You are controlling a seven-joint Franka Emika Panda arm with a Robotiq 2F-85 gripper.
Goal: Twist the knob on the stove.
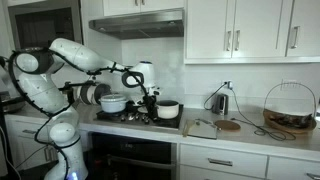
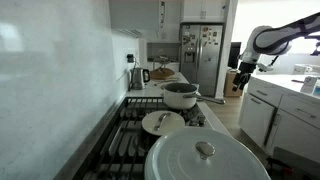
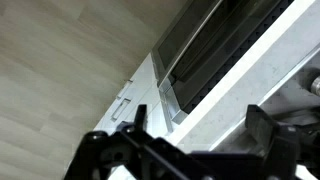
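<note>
Stove (image 2: 118, 142) is set into the surface and crowded, near to far, with a white lidded pot (image 2: 205, 155), a white dish (image 2: 163, 123) and a saucepan (image 2: 181, 95). Knobs can be made out. The arm reaches out level with its wrist bent down. The gripper (image 2: 243, 72) hangs just off the stove's front edge, probably to approach the controls. Jaws are spread and empty.

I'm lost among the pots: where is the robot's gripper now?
In an exterior view the gripper hangs over the aisle in front of the stove, nearest the white saucepan.
</note>
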